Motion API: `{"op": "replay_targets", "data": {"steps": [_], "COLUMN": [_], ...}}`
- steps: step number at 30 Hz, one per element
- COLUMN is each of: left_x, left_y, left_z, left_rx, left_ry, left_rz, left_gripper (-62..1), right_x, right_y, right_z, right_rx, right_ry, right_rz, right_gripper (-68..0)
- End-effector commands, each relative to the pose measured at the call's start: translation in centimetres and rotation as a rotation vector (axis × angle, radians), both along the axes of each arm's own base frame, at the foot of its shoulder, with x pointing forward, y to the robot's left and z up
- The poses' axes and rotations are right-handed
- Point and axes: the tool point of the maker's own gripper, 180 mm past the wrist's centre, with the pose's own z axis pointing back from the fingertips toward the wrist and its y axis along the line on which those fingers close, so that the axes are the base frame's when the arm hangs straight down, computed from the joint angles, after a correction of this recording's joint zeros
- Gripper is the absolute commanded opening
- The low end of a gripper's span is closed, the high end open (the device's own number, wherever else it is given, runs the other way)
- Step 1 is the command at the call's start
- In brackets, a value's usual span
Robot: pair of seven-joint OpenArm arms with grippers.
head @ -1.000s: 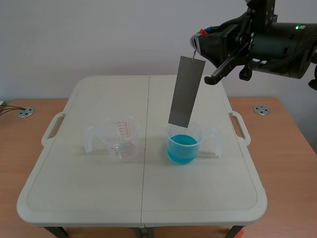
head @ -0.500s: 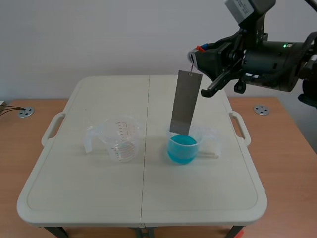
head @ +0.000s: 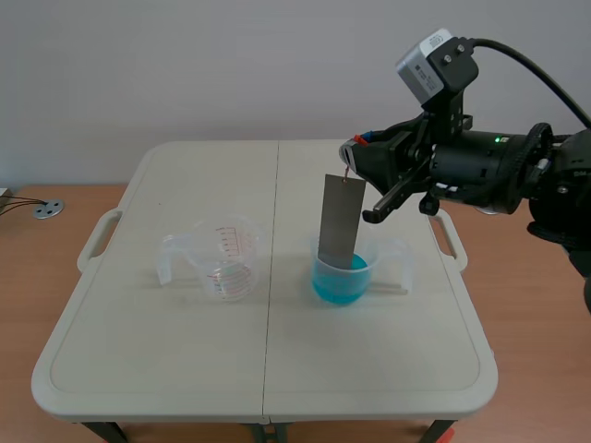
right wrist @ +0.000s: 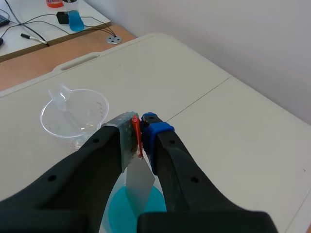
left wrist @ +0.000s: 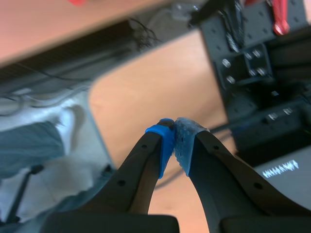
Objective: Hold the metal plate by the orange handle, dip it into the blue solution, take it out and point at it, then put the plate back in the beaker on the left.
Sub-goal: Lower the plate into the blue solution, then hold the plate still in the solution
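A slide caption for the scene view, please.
Right gripper holds the metal plate, lower end inside the beaker of blue solution.

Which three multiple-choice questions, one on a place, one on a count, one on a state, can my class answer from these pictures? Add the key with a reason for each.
1. Where is the lower end of the metal plate? A in the empty beaker; B in the beaker of blue solution; C outside both beakers.
2. How many beakers stand on the table? A one; B two; C three.
3. How is the right gripper? A open; B shut on nothing; C shut on the orange handle.
Key: 1 B: the plate's end sits inside that beaker's rim. 2 B: one empty, one with blue solution. 3 C: its fingers press the handle between them.
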Motion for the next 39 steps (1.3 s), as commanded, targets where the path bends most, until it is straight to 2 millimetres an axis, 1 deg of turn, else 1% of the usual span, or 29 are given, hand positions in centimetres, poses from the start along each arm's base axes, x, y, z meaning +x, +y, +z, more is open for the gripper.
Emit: {"op": "replay_targets", "data": {"steps": [1,4,10,17,39], "left_x": [-0.2,-1.1,-1.3,-1.3,-1.3], "left_y": [-0.1,-0.5,-0.5,-0.5,-0.5], "left_z": [0.0,-0.5,-0.6,-0.6,-0.6], "left_rx": [-0.007,-0.019,-0.019,-0.019,-0.019], "left_ry": [0.003,0.028,0.035,0.035,0.035], "left_rz": [-0.001,-0.002,-0.002,-0.001,-0.001], "left_gripper": [-59.3,-59.3,-59.3,-59.3,-59.3], "right_x": [0.4,0.3,-0.1,-0.2,-0.2], "right_y": [0.4,0.5,0.9,0.6,0.6], "right_z": [1.2,0.2,-1.7,-2.7,-2.9], "right_rx": [0.032,0.029,0.003,-0.031,-0.04], "right_ry": [-0.038,-0.02,-0.008,0.001,0.002], "right_rz": [0.015,0.02,0.04,0.04,0.041], "right_gripper": [-66.2,-66.2,-66.2,-66.2,-66.2]}}
